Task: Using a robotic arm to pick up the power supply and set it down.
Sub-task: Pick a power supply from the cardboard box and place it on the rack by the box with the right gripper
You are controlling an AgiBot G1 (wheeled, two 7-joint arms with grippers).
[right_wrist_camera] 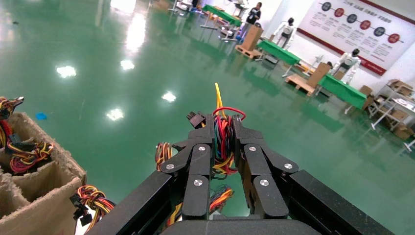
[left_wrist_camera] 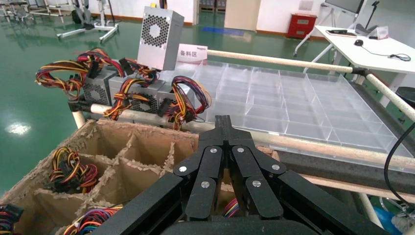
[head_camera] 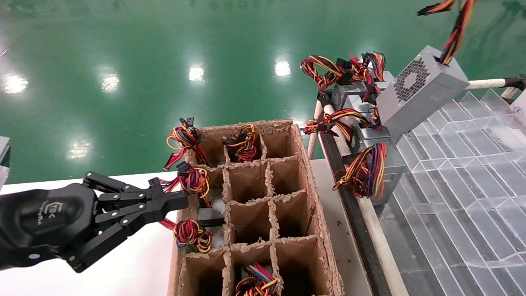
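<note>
Overhead, the power supply [head_camera: 421, 88] hangs in the air by its wire bundle [head_camera: 456, 28], tilted, its honeycomb vent side facing the cardboard divider box [head_camera: 304, 164]. The right gripper [right_wrist_camera: 223, 142] is out of the head view's top edge; its own wrist view shows the fingers [right_wrist_camera: 198, 161] clamped on that bundle of red, yellow, orange and black wires [right_wrist_camera: 224, 144], which rise between the pads and poke out past the tips. Below the dangling unit lies a clear plastic compartment tray [head_camera: 472, 172], and just beside the unit's lower corner stands a row of other power supplies [head_camera: 370, 152] with looped harnesses, lined along the tray's near edge against a pale rail [head_camera: 380, 238]. In the left wrist view the lifted unit [left_wrist_camera: 160, 36] sits above that row [left_wrist_camera: 127, 90], close over it.

The left gripper [head_camera: 181, 200] hovers at the near side wall of the divider box, fingers pressed together, its tips next to a knot of coloured wires [head_camera: 193, 181] sprouting from a cell. Several cells nearby hold more wire bundles [head_camera: 191, 234]; the middle cells ahead of the left tips show bare cardboard. A white table [head_camera: 123, 267] carries the box, and green glossy floor [head_camera: 164, 61] stretches beyond.
</note>
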